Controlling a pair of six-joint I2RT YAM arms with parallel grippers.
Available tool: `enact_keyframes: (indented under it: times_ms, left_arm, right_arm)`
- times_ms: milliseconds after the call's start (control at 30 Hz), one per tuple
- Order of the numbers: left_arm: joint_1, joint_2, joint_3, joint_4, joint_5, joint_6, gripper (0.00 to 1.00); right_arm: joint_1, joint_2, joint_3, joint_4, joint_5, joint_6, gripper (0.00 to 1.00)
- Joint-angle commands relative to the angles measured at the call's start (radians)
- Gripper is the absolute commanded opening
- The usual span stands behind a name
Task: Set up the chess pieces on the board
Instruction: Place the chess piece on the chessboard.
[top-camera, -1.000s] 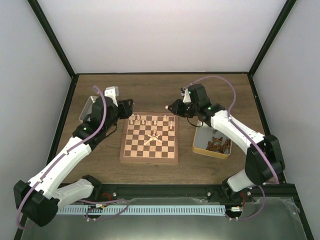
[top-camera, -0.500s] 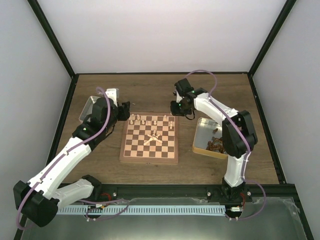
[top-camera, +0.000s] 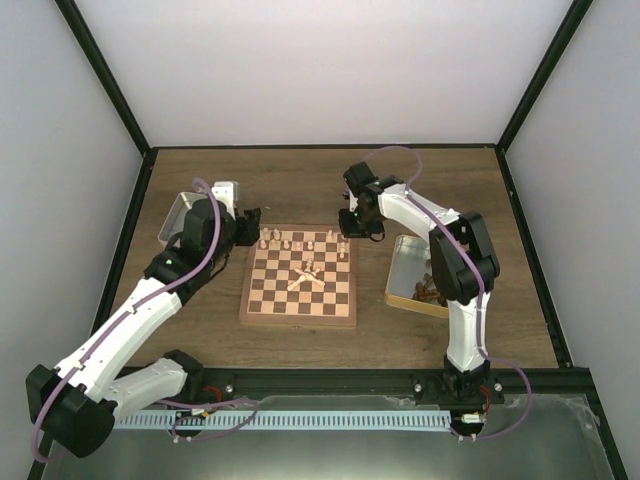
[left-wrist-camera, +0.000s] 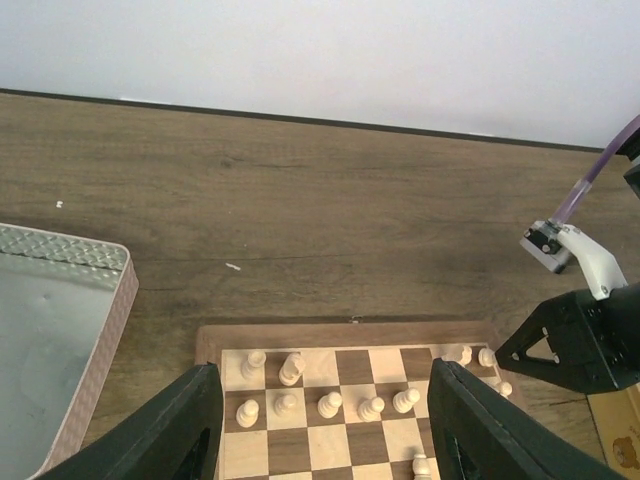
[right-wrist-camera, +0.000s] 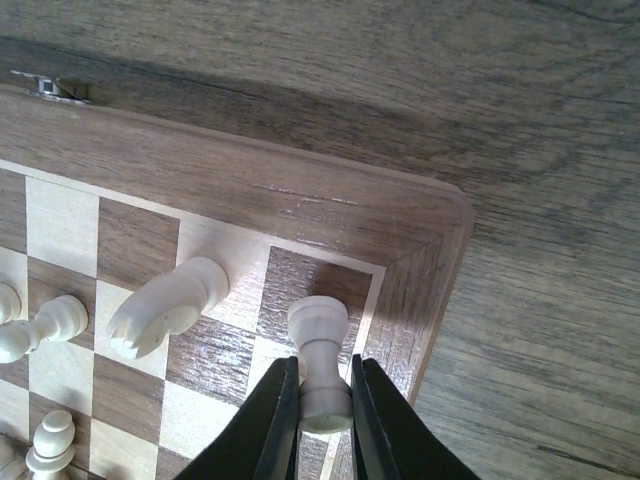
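Over wooden board (right-wrist-camera: 330, 215), right gripper (right-wrist-camera: 325, 388) pinches turned cream piece (right-wrist-camera: 318, 322).

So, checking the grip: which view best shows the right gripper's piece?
Right wrist: the piece is close up, pinched by the right gripper over the board corner. Top external gives a speck; left wrist, nothing sure.

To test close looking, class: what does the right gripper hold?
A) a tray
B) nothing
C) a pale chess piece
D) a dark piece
C: the right wrist view shows the right gripper shut on a pale chess piece over the board corner.
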Motion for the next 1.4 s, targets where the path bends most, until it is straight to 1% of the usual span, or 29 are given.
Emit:
enact_keyframes:
  times_ms: [0, 233, 567, 833, 933, 1067, 1200, 1367]
  left_arm:
    - [0.006, -0.011, -0.016, 0.020, 0.017, -0.007, 0.58]
    - [0.006, -0.012, -0.020, 0.024, 0.018, -0.009, 0.58]
    - [0.006, -0.013, -0.023, 0.026, 0.016, -0.009, 0.58]
    - [0.006, -0.013, -0.026, 0.028, 0.018, -0.010, 0.58]
    - [0.007, -0.013, -0.026, 0.028, 0.019, -0.010, 0.58]
    - [0.006, -0.012, -0.025, 0.029, 0.025, -0.012, 0.58]
    - [0.006, -0.010, -0.025, 0.033, 0.037, -0.013, 0.58]
    - [0.006, -0.003, -0.022, 0.039, 0.062, -0.015, 0.58]
  right_arm:
    - [0.005, 0.011, 0.047, -0.019, 0.005, -0.009, 0.16]
    - [0.006, 0.014, 0.052, -0.017, -0.015, -0.009, 0.21]
    - [0.008, 0.001, 0.056, -0.001, -0.028, 0.000, 0.21]
    - [0.014, -0.017, 0.044, 0.024, -0.030, 0.002, 0.28]
    - [0.015, -0.045, 0.022, 0.052, -0.047, 0.007, 0.30]
    - [0.017, -0.099, -0.017, 0.068, 0.014, 0.040, 0.34]
    - [0.030, -0.190, -0.110, 0.101, 0.050, 0.081, 0.37]
    - [0.079, -0.270, -0.228, 0.138, 0.051, 0.133, 0.38]
